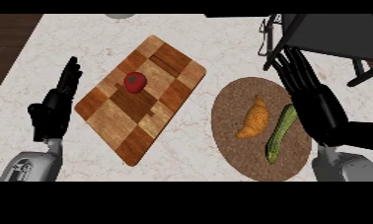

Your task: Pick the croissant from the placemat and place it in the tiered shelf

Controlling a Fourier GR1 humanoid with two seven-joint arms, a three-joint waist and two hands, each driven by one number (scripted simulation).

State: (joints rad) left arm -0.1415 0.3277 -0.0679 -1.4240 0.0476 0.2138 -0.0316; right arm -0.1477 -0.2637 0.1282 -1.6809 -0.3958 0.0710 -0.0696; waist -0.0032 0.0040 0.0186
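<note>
Croissant (253, 119), golden brown and crescent-shaped, lies on the round brown placemat (247, 161) in the lower right of the frame. Its long axis runs nearly up and down the picture, leaning a little: one pointed tip aims toward the top of the frame, the other toward the lower left. Just to its right on the same placemat lies a green cucumber (280, 133), also running roughly top to bottom and tilted the same way, close to the croissant but apart from it. The cucumber's upper end sits at the edge of the right robot hand (315, 100), and whether the two touch cannot be told.

That right robot hand comes in from the lower right, fingers straight and stretched toward the top of the frame, holding nothing; it covers the placemat's right rim. Its fingertips reach the dark frame of the tiered shelf (320, 33) in the upper right corner, which is cut off by the frame's edge, so its levels are hard to make out.

Left of the placemat, a checkered wooden cutting board (116, 119) lies diagonally on the pale marbled surface (211, 40), with a red tomato (134, 82) on its upper half. At the left edge, the left robot hand (55, 107) rests open, fingers up, touching nothing. A grey round object at the top edge is mostly cut off.
</note>
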